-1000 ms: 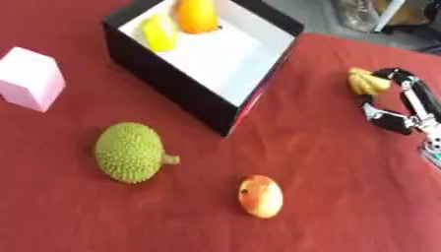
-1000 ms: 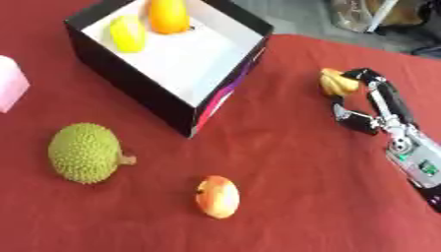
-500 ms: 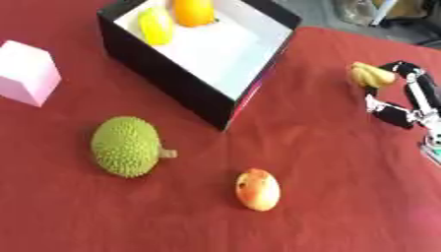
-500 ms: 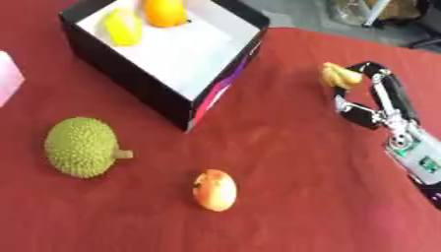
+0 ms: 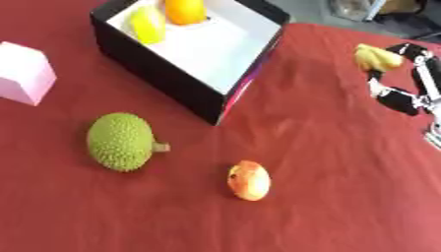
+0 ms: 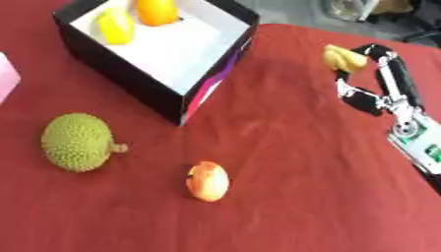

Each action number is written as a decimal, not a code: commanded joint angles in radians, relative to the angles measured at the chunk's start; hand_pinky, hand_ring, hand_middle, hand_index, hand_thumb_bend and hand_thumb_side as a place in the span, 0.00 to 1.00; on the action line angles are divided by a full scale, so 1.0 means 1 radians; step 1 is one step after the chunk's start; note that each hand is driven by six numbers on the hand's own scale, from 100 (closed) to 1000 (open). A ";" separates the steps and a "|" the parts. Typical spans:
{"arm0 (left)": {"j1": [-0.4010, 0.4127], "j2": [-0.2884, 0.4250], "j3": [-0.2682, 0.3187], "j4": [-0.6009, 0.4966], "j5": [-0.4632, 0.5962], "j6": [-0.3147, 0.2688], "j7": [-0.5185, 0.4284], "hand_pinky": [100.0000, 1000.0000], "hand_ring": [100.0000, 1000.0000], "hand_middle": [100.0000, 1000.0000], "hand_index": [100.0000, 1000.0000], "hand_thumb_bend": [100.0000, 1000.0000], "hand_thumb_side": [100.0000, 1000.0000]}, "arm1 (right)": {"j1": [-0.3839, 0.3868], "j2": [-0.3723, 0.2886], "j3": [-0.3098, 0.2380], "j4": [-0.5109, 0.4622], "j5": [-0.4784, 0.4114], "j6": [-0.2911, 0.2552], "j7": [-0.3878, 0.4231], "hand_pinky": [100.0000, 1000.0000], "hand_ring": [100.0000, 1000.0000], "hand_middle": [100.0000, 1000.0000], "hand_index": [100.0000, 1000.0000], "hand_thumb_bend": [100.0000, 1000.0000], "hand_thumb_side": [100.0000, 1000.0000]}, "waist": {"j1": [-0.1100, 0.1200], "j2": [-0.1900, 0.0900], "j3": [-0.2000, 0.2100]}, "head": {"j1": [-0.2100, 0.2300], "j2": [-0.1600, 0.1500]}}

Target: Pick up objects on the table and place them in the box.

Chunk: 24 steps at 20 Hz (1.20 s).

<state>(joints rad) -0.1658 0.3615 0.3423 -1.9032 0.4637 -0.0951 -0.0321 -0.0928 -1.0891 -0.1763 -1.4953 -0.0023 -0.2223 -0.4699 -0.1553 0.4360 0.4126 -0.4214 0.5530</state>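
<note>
A black box (image 5: 169, 69) with a white inside stands at the back left, holding a yellow fruit (image 5: 147, 23) and an orange fruit (image 5: 185, 10). On the red cloth lie a spiky green fruit (image 5: 120, 141) and a small orange-red fruit (image 5: 249, 180). At the right edge my right hand (image 6: 379, 81) has its fingers and thumb curled round a pale yellow fruit (image 6: 344, 57), above the cloth. My left hand shows in neither view.
A pink cube (image 5: 24, 73) sits at the left edge of the red table (image 5: 327, 197). Dark objects stand beyond the table's far edge at the top right.
The whole picture has shifted, so the camera has moved. The right hand still holds the yellow fruit by the right edge, but higher up.
</note>
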 commanded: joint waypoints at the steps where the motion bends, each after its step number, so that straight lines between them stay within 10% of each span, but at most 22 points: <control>1: 0.006 0.023 0.009 -0.013 0.009 0.007 -0.001 0.75 0.86 0.77 0.80 0.00 0.64 | -0.035 -0.088 0.009 -0.051 -0.054 0.012 0.012 0.96 0.81 0.62 0.66 0.00 0.00 | 0.015 -0.043 -0.009 | -0.004 0.014; 10: -0.021 0.034 -0.024 -0.027 0.069 0.051 -0.007 0.75 0.85 0.77 0.80 0.01 0.64 | -0.216 -0.170 0.116 -0.184 -0.156 0.009 0.109 0.94 0.79 0.62 0.66 0.06 0.00 | 0.038 -0.127 -0.008 | -0.052 0.079; 24: -0.139 0.056 -0.078 -0.096 0.218 0.026 0.028 0.74 0.83 0.76 0.80 0.00 0.63 | -0.472 -0.042 0.330 -0.234 -0.061 0.064 0.302 0.94 0.78 0.62 0.66 0.00 0.00 | 0.023 -0.187 0.116 | -0.158 0.143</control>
<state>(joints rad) -0.2924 0.3840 0.2617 -1.9779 0.6634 -0.0513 -0.0102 -0.5491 -1.1179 0.1512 -1.7240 -0.0741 -0.1614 -0.1822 -0.1407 0.2710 0.5323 -0.5689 0.6928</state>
